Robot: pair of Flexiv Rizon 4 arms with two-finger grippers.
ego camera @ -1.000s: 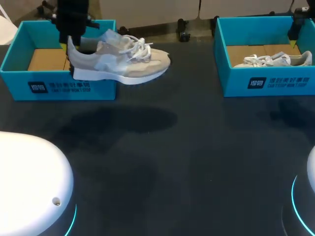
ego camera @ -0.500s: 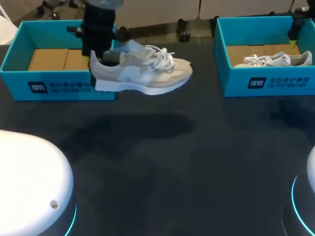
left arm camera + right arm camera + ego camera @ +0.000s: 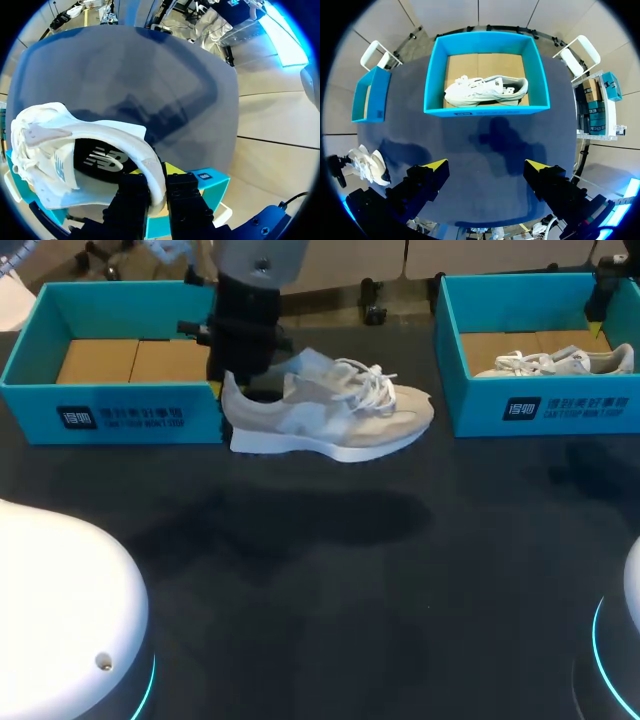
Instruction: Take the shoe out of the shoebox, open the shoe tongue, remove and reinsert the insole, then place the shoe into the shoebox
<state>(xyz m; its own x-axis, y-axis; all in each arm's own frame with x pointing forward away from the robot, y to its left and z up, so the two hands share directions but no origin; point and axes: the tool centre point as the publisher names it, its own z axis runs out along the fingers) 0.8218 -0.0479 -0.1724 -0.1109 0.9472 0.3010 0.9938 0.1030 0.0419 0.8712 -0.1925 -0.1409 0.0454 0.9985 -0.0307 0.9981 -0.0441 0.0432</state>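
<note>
A beige and white sneaker (image 3: 330, 418) hangs in the air above the dark table, just right of the blue left shoebox (image 3: 120, 420), toe pointing right. My left gripper (image 3: 232, 388) is shut on its heel collar. In the left wrist view the heel collar of the sneaker (image 3: 90, 150) sits pinched in the left gripper (image 3: 157, 182). My right gripper (image 3: 486, 167) stands open and holds nothing, high above the table near the right shoebox (image 3: 485, 107). In the head view the right gripper (image 3: 600, 315) shows at that box's far right corner.
The right shoebox (image 3: 540, 405) holds a second light sneaker (image 3: 555, 362) lying on its cardboard floor. The left shoebox shows only bare cardboard inside. The dark table (image 3: 330, 580) stretches between and in front of the boxes.
My left gripper has carried the sneaker to the right and a little lower, from over the left shoebox to beside its right wall. The right arm has stayed still.
</note>
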